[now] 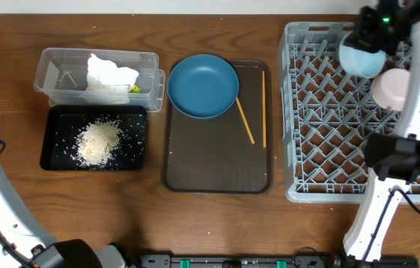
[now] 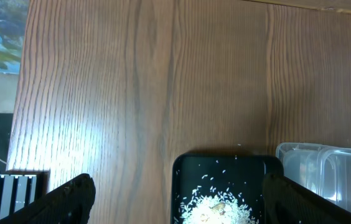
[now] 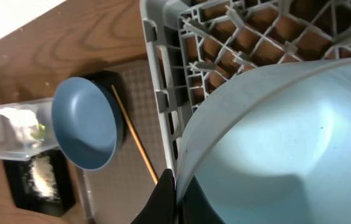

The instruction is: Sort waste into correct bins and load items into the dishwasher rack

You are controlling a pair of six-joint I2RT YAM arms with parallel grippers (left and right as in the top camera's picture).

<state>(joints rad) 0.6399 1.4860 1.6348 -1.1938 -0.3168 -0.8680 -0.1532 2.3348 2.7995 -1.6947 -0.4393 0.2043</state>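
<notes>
Pinching the light blue bowl (image 3: 269,143) by its rim with the right fingers (image 3: 163,199), over the dishwasher rack (image 3: 225,37) directly beneath them, probably to slot it among the pegs near the small pale cup (image 1: 391,87). Holding the left fingers (image 2: 70,200) spread wide and empty, with the black tray (image 2: 182,171) of rice scraps (image 2: 216,208) just ahead between them. Well off from the right fingers, yet to load: medium blue plate (image 1: 202,85) and chopsticks (image 1: 245,121) on the brown serving tray (image 1: 217,164).

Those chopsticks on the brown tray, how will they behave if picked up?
The chopsticks look thin and stiff, so probably light and prone to skidding when nudged. Lying flat on the brown tray, they likely leave little to pinch.
</notes>
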